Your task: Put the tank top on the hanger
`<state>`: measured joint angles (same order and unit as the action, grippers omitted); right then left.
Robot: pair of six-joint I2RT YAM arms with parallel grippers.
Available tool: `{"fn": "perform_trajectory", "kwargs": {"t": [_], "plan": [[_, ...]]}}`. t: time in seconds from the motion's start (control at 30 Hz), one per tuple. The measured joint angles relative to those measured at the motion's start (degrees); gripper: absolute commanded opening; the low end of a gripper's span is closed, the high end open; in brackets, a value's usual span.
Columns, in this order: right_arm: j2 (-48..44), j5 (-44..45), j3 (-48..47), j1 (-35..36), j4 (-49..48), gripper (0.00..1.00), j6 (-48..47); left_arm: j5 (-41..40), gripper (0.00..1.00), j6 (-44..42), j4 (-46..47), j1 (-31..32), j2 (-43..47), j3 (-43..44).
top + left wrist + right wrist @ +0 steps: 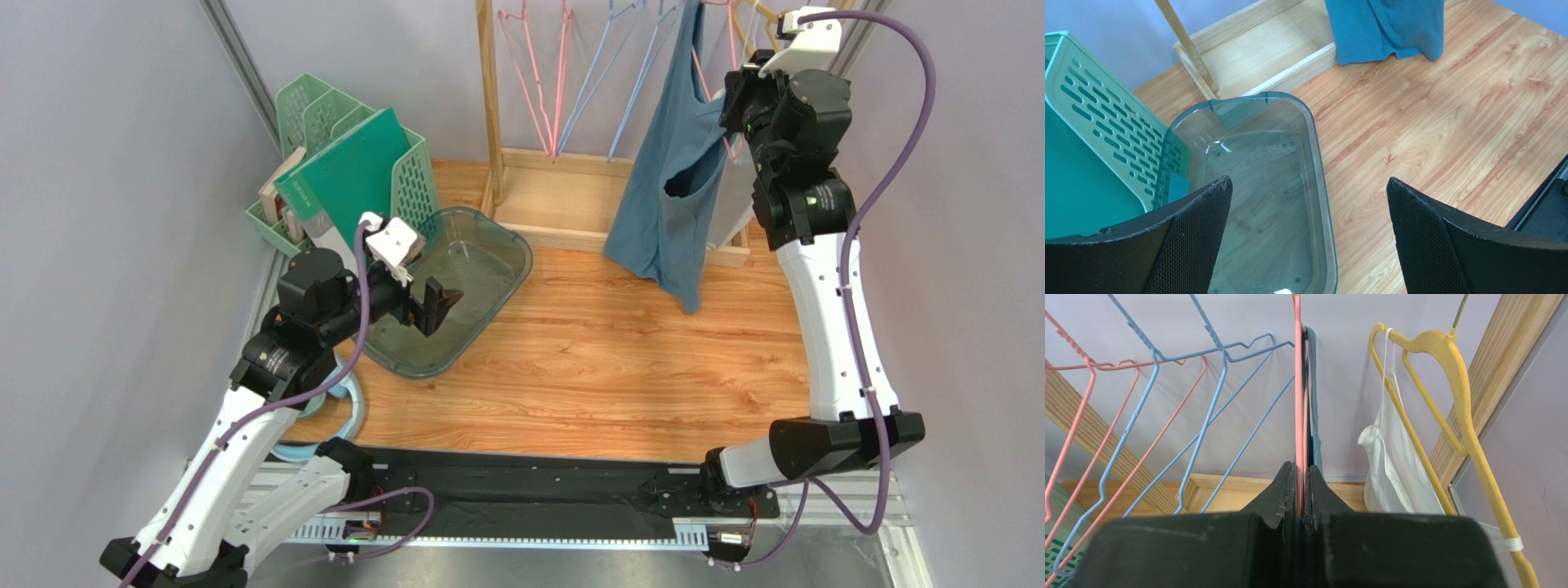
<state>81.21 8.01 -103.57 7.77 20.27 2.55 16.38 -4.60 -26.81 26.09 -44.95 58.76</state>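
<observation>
teal tank top (662, 208) hanging, on pink hanger (1297, 386)

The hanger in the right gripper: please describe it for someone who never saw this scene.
Find the wooden rack at the table's far edge. Near its right end, the right gripper pinches a thin pink hanger, the teal tank top hanging against it. The wire hangers to its left are bare; the yellow hanger to its right is thicker.
</observation>
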Motion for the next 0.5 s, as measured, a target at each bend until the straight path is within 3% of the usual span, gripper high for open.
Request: {"fn": "perform_trajectory", "kwargs": {"t": [0.5], "plan": [[4.2, -1.6, -1.7, -3.4, -0.1, 0.0, 2.2, 0.0, 0.99, 0.0, 0.0, 0.0, 0.0, 0.0]]}}
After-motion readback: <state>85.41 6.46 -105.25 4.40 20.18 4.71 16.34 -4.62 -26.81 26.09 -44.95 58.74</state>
